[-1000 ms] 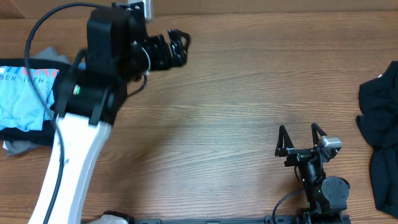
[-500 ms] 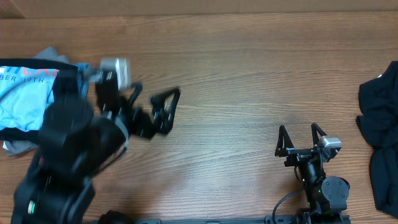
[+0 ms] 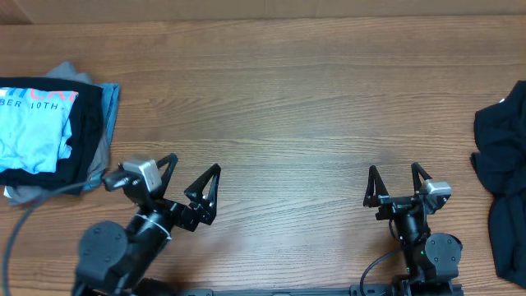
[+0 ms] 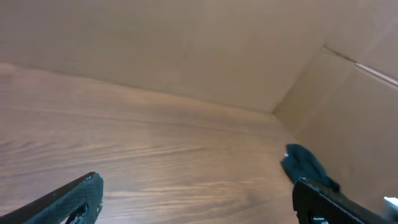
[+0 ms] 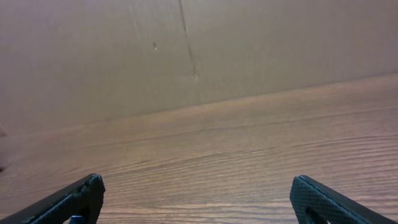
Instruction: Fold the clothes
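Wood-grain surface [image 3: 312,123] is filling nearly the whole overhead view, grain running left-right, mid-brown w/ darker streaks. A plain tan back panel [image 3: 271,8] is showing as a thin strip along the top edge. In the right wrist view a panel of the same colour is standing upright at the far edge of the surface, w/ a thin vertical seam [image 5: 188,43] running down it. In the left wrist view a side panel [image 4: 348,124] is meeting the back one at a corner. Light is falling soft & even, leaving a pale sheen on the wood.
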